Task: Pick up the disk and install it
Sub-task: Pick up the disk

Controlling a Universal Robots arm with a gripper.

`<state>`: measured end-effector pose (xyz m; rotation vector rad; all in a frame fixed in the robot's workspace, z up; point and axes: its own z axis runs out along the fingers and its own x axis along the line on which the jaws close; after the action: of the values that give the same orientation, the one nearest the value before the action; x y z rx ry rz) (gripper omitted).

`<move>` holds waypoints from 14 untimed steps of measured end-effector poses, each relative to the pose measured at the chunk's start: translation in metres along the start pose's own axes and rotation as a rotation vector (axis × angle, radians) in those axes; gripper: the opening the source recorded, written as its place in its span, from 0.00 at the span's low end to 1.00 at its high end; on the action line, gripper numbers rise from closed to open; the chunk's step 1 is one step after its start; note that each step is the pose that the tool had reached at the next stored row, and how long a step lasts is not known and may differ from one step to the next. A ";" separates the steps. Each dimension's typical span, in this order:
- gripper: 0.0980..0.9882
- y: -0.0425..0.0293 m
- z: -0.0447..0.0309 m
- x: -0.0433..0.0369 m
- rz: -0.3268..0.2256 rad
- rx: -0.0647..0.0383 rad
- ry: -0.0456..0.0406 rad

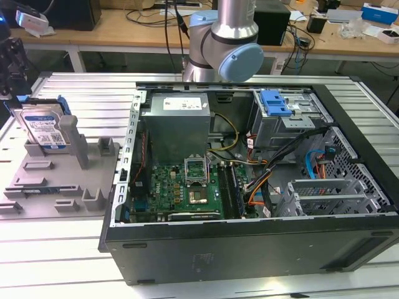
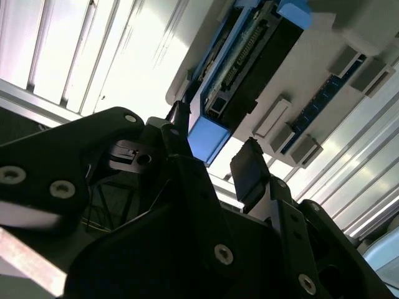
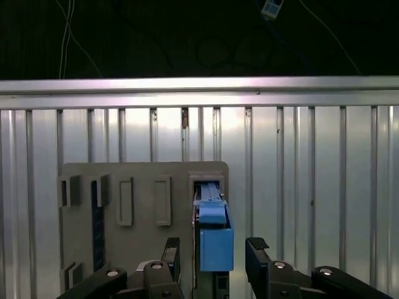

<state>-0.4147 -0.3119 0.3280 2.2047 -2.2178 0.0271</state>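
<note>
The disk, a silver drive with a white-and-blue label in a blue bracket, stands on edge in a slot of the grey holder plate at the exterior view's left. My gripper hangs just above it. In both wrist views the black fingers stand apart on either side of the disk's blue bracket end, with a gap at each side. The second wrist view shows the gripper open around the disk, not clamped on it.
An open computer case lies to the right of the holder, with a green mainboard, a grey power supply box and a drive bay with a blue latch. The arm rises behind the case. Ribbed aluminium tabletop surrounds the holder.
</note>
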 end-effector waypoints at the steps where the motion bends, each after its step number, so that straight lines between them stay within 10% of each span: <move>1: 0.50 0.0000 0.0011 0.0000 -0.001 0.000 0.0000; 14: 0.50 0.0000 0.0146 -0.0003 -0.013 0.000 -0.0001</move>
<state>-0.4146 -0.3119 0.3133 2.2192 -2.2035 0.0271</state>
